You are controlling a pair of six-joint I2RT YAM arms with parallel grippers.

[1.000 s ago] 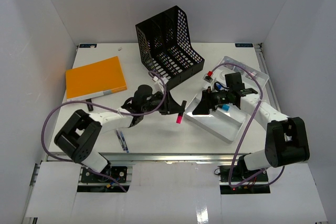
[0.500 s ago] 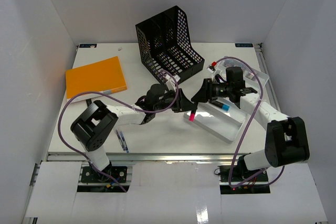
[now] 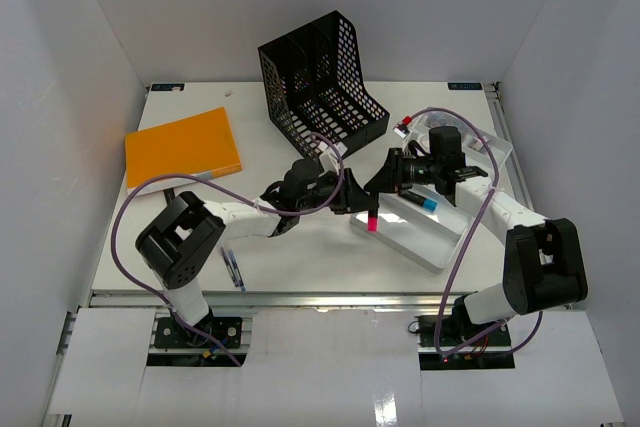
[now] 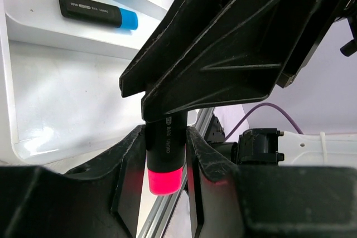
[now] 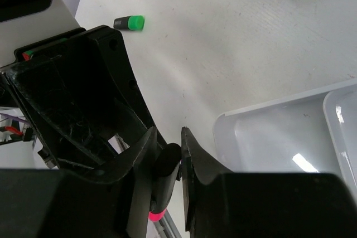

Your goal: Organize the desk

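Left gripper pinched the lower body of a pink marker, cap end down. The right gripper had its fingers pressed against the upper body of the same marker, so both arms held it at once. The marker hung at the centre of the desk, just above the near-left rim of the white tray, which lay at 3 o'clock.

Status, judged from this layout:
- Done: one blue-capped marker lay in the tray.
- In hand: transfer of the pink marker between arms, with tray placement the likely next step.
- Outstanding: a green-capped marker and two pens at 7 o'clock lay loose. The orange notebook at 10 o'clock lay outside the black file rack at 12 o'clock.

The task looked under half complete.
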